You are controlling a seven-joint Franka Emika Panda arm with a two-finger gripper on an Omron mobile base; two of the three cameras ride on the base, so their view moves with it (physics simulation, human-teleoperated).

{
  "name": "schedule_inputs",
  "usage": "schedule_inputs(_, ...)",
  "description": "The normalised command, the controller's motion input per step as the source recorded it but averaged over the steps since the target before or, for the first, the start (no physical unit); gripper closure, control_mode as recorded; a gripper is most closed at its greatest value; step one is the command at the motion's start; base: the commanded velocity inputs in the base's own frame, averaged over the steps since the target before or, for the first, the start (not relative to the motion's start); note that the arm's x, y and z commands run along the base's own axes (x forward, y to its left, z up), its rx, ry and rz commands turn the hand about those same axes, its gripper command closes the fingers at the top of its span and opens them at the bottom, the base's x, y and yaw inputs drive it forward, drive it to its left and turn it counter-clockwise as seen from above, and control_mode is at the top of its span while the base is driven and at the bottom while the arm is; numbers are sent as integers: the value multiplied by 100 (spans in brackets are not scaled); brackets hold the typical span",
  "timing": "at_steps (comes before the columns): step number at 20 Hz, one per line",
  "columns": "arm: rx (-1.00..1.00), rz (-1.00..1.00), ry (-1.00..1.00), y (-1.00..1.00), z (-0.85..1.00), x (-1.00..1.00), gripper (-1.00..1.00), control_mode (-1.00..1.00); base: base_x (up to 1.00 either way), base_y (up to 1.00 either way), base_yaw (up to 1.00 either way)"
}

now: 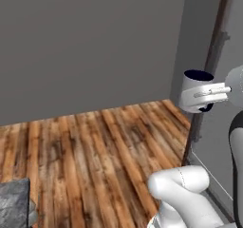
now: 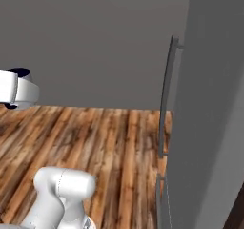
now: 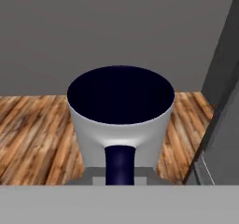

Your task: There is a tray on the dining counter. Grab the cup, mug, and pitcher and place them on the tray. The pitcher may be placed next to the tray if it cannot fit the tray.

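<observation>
Wooden plank floor (image 1: 95,146) and a plain grey wall (image 1: 85,42) lie beyond the arm, with a tall grey cabinet front (image 2: 209,104) and its long bar handle (image 2: 166,104) to the right. At the hand, the gripper (image 1: 201,95) is held wide around the mug (image 3: 120,118), gripping it by the sides of its body, its dark handle facing the hand camera, so the cup body sits between the fingers, upright, open mouth up, high above the floor. It looks rigid, light and empty, probably smooth-glazed. A grip on the sides of the body could still let it tip, so steady, level carrying seems wise. At the lower left of the left base view a corner of grey marbled counter (image 1: 14,203) shows.
</observation>
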Motion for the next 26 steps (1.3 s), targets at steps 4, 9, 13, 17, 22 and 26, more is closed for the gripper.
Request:
schedule_inputs(4, 0, 0, 0, 0, 0, 0, 100, 100, 100, 31, 20)
schedule_inputs(9, 0, 0, 0, 0, 0, 0, 100, 100, 100, 39, 23)
schedule_inputs(13, 0, 0, 0, 0, 0, 0, 100, 100, 100, 33, 22)
schedule_inputs(17, 0, 0, 0, 0, 0, 0, 100, 100, 100, 31, 16)
schedule_inputs(22, 0, 0, 0, 0, 0, 0, 100, 100, 100, 41, 20)
schedule_inputs(26, 0, 0, 0, 0, 0, 0, 100, 100, 100, 21, 44)
